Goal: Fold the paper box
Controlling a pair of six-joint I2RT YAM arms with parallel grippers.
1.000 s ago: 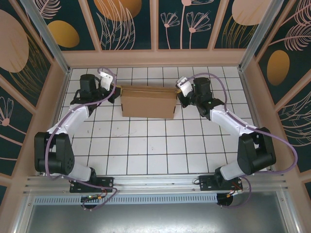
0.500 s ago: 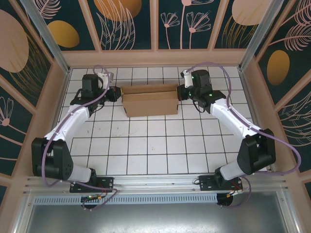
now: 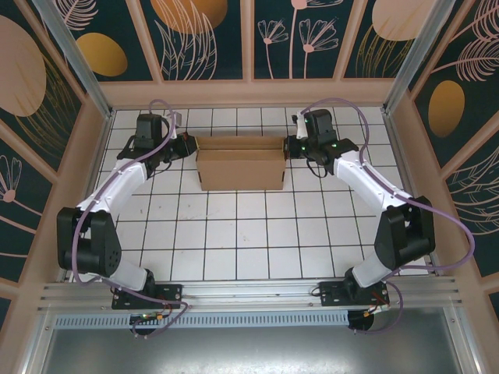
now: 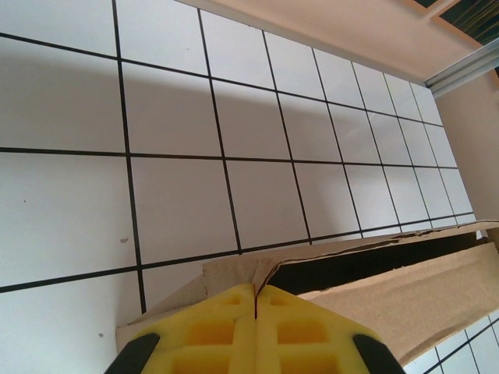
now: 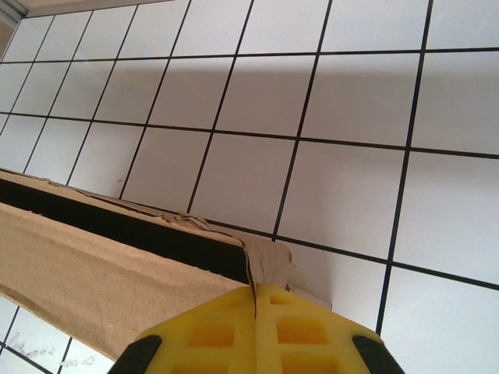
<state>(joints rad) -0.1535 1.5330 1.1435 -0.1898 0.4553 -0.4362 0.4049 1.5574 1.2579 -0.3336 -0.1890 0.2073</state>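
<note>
— Where does the paper box [image 3: 239, 166] sit?

— On the far part of the tiled table [image 3: 234, 241], about midway across and near the back wall, lying lengthways from left to right. It looks like a shallow, half-formed box, not a flat sheet. The long front wall stands up, and a dark opening runs along the top in both wrist views.

— And why is there an arm at each end?

— Each one takes a short end. The left gripper [image 4: 255, 290] is at the box's left end and the right gripper [image 5: 255, 291] is at its right end. The arms face each other across the box, so it is probably braced from both sides and cannot slide on the smooth tiles.

— Are the jaws apart?

— No, both pairs are pressed together. On each side the yellow fingers [image 4: 218, 331] meet in a thin seam, and a cardboard edge runs straight into it. That reads as a pinch on the thin end panel (on the right, the corner is crumpled where it enters).

— What is the reason for such a grip?

— Judging by the task, holding both end panels lets the arms turn them along their creases together, which keeps the long walls square.

— Is there any risk?

— The card is thin and already frayed at the corners, so a hard pull could tear it instead of folding it.
</note>
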